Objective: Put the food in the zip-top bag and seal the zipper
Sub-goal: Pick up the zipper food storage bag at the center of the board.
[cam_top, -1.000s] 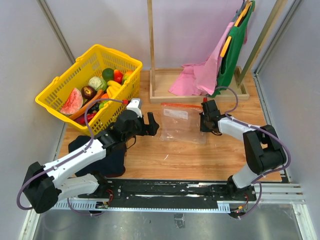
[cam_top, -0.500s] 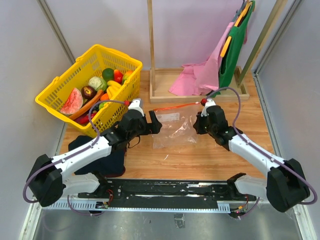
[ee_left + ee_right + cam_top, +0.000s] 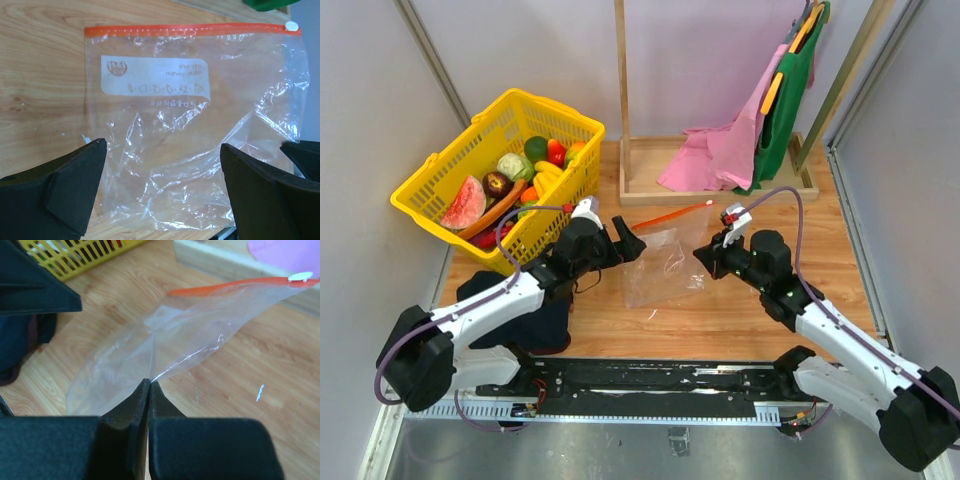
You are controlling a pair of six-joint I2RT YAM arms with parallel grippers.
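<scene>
Centre of the overhead frame, the bag (image 3: 665, 262) hung crumpled above the wooden table (image 3: 720, 320), its red-orange zipper (image 3: 670, 215) slanting toward upper middle. The right gripper (image 3: 149, 385) was pressed together, pinching a fold of clear film at the bag's right side, away from the zipper, lifting that side. The left gripper (image 3: 162, 150) hung spread wide over the bag, holding nothing. The food (image 3: 520, 165) sat in the yellow basket (image 3: 450, 150), upper left. Best play, I'd say: the left takes the zipper end gently, film taut, or the thin plastic slips free.
</scene>
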